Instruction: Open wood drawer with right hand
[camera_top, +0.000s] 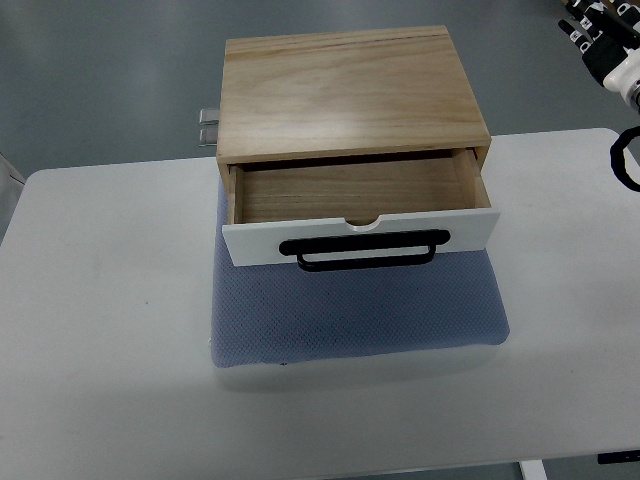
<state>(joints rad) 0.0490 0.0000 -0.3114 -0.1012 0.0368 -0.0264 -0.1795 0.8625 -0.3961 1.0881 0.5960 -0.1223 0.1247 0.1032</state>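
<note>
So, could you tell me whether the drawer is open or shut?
Open: the drawer is pulled out of the box, its bare wooden floor showing behind the white front and black handle.

Even, bright overhead light; soft shadow inside the open drawer (350, 190); mild glare on the white table (100, 330); focus sharp throughout.

Single top view, no second view to overlap with. Camera sits high on the robot's side, at 6 o'clock, facing steeply down toward 12. Mid range: the white table (100, 300) fills the lower two thirds and runs off frame at 3, 6 and 9; grey floor (100, 80) shows beyond at 12. The wood drawer box (345, 95) sits centre frame. The right hand (605, 40) is clipped at the 2 o'clock corner.
</note>
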